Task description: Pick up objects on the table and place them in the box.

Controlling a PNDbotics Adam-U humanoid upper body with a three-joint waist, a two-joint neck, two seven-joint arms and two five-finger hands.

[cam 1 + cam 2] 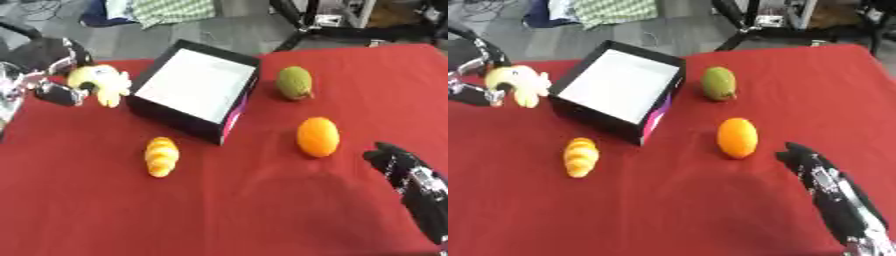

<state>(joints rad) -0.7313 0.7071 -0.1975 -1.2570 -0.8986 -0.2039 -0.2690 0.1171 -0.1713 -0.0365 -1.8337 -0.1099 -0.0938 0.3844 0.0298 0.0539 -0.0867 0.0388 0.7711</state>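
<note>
While the left hand [54, 85] is curling its fingers round a soft yellow plush toy [101, 82] beside the black box [194, 90] with its smooth white floor, a ridged croissant [161, 156], a glossy orange [318, 136] and a bumpy green fruit [295, 82] are lying on the red cloth worktop [245, 210]. The right hand [815, 167] is hovering near the orange with fingers relaxed, holding nothing.

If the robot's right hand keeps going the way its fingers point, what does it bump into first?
Probably the orange. The right hand points up and left across the red table, and the orange lies just beyond its fingertips, though height above the cloth is unclear.
</note>
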